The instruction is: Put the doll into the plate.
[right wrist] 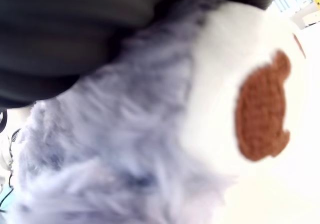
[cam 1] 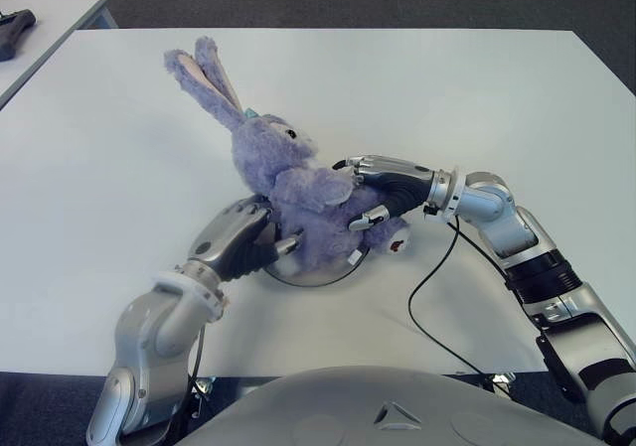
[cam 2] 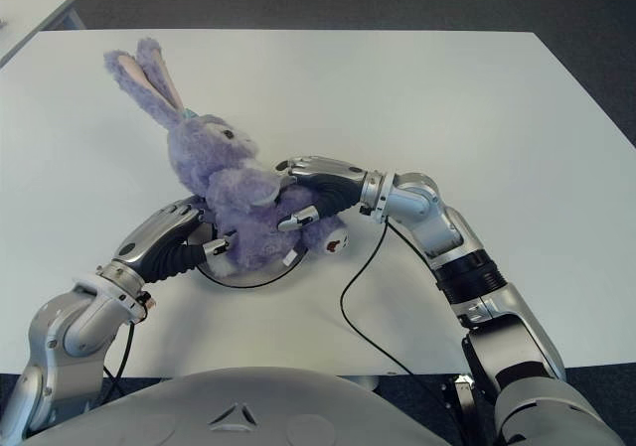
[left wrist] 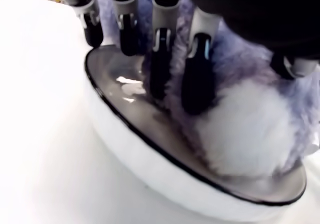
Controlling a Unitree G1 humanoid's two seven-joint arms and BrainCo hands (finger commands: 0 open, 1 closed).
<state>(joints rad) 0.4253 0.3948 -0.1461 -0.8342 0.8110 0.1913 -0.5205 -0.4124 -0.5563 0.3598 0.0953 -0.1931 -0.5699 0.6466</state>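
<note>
While the purple doll (cam 1: 288,193) sits in the plate (cam 1: 320,270) near the front edge of the white table (cam 1: 477,88), it is touched from both sides in the left eye view. Its 2 long ears are pointed toward the far left corner, and its body is leaned that way. The right hand (cam 1: 383,193) is rested against the doll's belly, fingers spread on the fur. The left hand (cam 1: 243,235) is pressed against the doll's back at the plate's left rim.

From the right eye view the same contact is seen; a black cable (cam 2: 358,287) is trailed from the right wrist across the table toward the front edge.

Seen from the left wrist view, 4 dark fingers (left wrist: 197,79) are spread slightly apart and pushed into the fur above the plate's black-lined rim, resting against the doll rather than closed around it.

From the right wrist view, purple fur and a white foot with a brown patch (right wrist: 262,114) are shown close against the palm.
</note>
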